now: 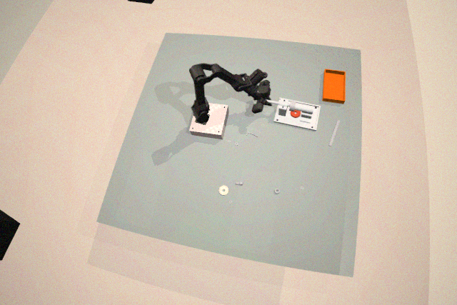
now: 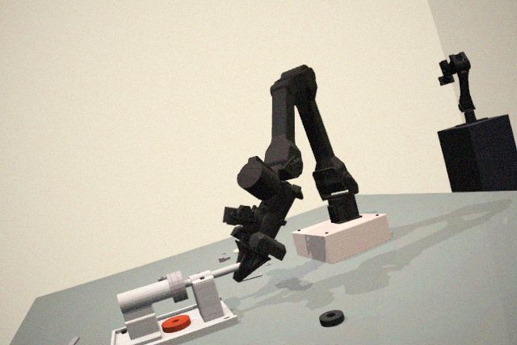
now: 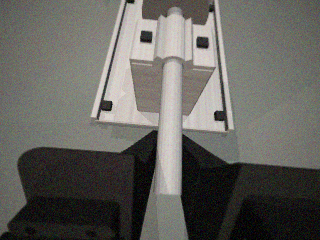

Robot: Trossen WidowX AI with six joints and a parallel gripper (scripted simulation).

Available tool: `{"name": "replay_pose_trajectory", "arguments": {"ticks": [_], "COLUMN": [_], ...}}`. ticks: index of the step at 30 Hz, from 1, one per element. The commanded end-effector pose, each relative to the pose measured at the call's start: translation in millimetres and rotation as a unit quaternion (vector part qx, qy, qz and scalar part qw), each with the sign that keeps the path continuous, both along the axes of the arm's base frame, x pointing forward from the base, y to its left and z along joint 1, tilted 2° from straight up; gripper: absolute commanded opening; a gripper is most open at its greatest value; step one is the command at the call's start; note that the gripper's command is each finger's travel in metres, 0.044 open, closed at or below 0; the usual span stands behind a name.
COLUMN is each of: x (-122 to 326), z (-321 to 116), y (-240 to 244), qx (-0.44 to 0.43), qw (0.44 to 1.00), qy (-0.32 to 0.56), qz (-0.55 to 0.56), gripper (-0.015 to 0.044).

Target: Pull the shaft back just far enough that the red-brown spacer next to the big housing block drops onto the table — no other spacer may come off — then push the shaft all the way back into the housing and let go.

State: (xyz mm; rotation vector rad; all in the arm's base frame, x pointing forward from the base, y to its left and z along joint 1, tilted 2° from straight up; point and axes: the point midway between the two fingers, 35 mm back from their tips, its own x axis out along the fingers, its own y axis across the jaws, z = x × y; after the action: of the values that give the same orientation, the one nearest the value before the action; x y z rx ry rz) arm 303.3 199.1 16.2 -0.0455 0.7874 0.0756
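Wrist: pincer [image 1: 266,102] [image 2: 239,271] [image 3: 166,137] | nearly closed | grips shaft [image 1: 275,102] [image 2: 225,270] [image 3: 171,125], seemingly near its end

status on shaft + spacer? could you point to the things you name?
End effector [image 1: 266,102] [image 2: 239,277] [image 3: 166,137] shut on shaft [image 1: 273,101] [image 2: 225,269] [image 3: 171,120]. Red-brown spacer [image 1: 295,113] [image 2: 176,323] off, flat on the fixture base [image 1: 295,126] [image 2: 212,324] [image 3: 112,90]. Nothing visible blocking the shaft's push back in.

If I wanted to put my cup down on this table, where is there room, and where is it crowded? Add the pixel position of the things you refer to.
Between the cream washer [image 1: 219,191] and the table's near-left corner; also beyond the arm [image 1: 199,93] [image 2: 283,117], toward the far edge. It's crowded around the white fixture [image 1: 294,126] [image 2: 208,327] [image 3: 112,85], where the gripper [image 1: 266,102] [image 2: 238,271] [image 3: 166,137] grips the shaft [image 1: 273,101] [image 2: 225,270] [image 3: 170,125].
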Motion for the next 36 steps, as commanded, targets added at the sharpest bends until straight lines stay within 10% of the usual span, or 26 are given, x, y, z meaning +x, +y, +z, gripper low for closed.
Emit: {"name": "replay_pose_trajectory", "arguments": {"ticks": [1,36], "x": [2.7,12.7], "z": [1.1,1.4], "y": [0.8,1.6], "qx": [0.0,0.0], "qw": [1.0,1.0], "qy": [-0.002,-0.002], "qz": [0.0,0.0], "gripper": [0.0,0.0]}}
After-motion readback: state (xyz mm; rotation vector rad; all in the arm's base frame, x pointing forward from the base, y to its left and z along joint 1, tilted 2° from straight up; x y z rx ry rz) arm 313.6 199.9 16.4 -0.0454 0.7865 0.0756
